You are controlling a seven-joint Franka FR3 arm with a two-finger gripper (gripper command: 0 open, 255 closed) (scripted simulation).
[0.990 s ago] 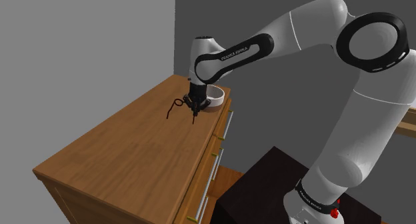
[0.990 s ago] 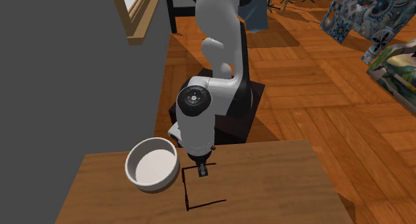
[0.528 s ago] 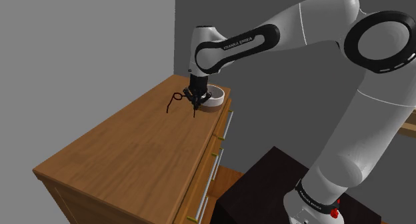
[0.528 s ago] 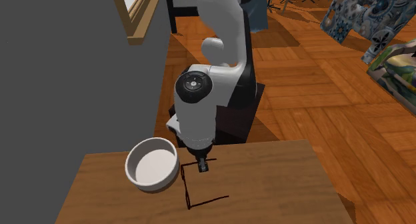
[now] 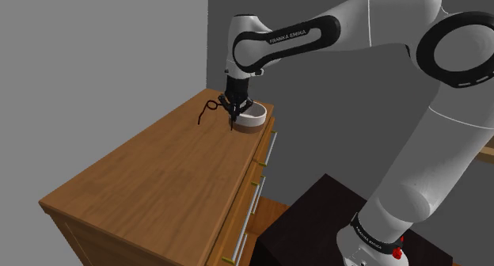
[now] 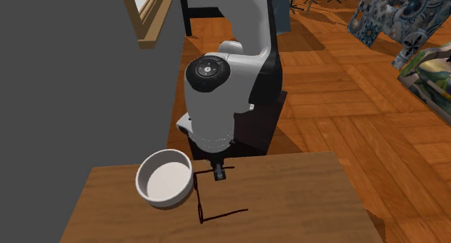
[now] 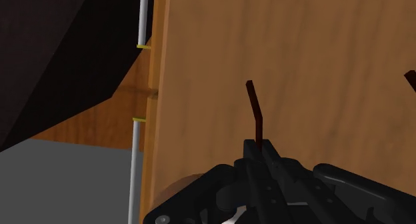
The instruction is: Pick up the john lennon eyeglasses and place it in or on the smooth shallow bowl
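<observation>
1. Gripper (image 5: 232,114): clamped on one thin arm of the dark-red glasses (image 5: 209,109).
2. Glasses: held over the wooden dresser (image 5: 150,169), just beside the white bowl (image 5: 256,119), not in it.

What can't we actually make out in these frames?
- Glasses lenses: wrist view, the gripper covers much of the bottom of the frame.
- Bowl: shoulder view, part hidden behind the gripper.
- Grip on the glasses: second exterior view, the robot arm stands in front.
- Whether the glasses clear the dresser top: too small in the shoulder view.
</observation>
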